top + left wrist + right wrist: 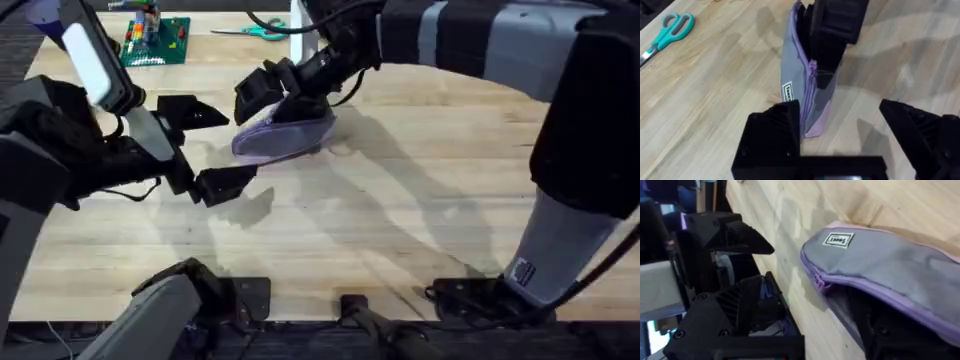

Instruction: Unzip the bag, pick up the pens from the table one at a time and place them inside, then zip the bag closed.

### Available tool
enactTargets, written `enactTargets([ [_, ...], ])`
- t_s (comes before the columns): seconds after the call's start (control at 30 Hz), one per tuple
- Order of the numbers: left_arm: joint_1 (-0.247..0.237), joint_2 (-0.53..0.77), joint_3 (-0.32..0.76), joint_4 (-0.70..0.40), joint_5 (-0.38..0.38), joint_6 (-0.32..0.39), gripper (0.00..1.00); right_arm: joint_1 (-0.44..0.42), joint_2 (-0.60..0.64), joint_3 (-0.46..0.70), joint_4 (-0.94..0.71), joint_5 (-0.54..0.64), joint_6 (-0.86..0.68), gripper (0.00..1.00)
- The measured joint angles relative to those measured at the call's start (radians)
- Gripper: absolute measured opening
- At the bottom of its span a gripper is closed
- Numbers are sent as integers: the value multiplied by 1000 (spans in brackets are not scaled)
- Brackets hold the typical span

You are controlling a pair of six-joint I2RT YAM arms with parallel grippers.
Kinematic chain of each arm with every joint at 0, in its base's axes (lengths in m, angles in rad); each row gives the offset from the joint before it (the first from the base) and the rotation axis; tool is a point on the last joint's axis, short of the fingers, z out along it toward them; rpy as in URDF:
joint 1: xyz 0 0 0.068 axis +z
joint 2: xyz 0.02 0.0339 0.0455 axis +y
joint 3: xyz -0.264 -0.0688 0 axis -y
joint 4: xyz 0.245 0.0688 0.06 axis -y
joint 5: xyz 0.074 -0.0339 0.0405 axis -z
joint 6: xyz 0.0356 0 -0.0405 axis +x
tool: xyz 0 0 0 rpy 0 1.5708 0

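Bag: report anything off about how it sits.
The bag stands on its edge rather than lying flat, propped by the right gripper reaching into its open zipper side. Nothing looks torn or spilled.

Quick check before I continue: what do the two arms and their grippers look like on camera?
Both arms have grey and white link covers with black joints and black cables. The left gripper has black, angular wedge-shaped fingers; the left arm carries a white segment. The right gripper is black too, and its arm's grey base link bears a small label.

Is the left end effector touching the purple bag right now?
Apart. In the left wrist view, the left end effector is open, and bare table shows between its right fingertip and the bag; the overhead view shows the gap too.
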Motion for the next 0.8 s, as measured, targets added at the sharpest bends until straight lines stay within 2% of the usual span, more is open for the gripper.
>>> enactTargets([
  [0.5, 0, 0, 0, 0, 0, 0, 993, -1, 0, -6, 25, -73, 24, 995],
  [0.8, 0, 0, 0, 0, 0, 0, 993, -33, 0, -7, 79, -159, 37, 995],
])
